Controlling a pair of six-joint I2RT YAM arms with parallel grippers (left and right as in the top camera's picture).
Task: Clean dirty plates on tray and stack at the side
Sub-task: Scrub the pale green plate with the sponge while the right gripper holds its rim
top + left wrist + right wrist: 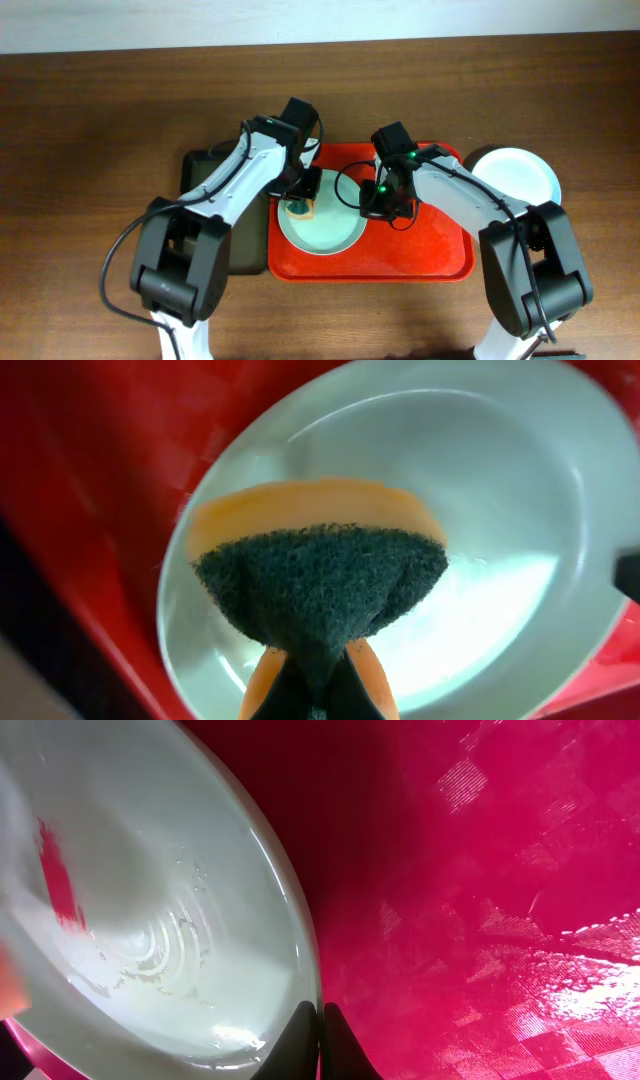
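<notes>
A pale mint plate [325, 232] lies on the left part of the red tray [430, 250]. My left gripper [300, 203] is shut on an orange sponge with a dark green scouring face [320, 580] and holds it over the plate's [490, 490] left side. My right gripper [374, 203] is shut on the plate's right rim [310, 960], its fingertips [321, 1025] pinching the edge. A red smear [58, 870] shows on the plate's inside in the right wrist view. Other pale plates [515, 172] sit stacked on the table just right of the tray.
A narrower dark green-black tray [205, 180] lies against the red tray's left side, under my left arm. The table [100, 120] is brown wood. The tray floor [480, 870] to the right of the plate is wet and shiny.
</notes>
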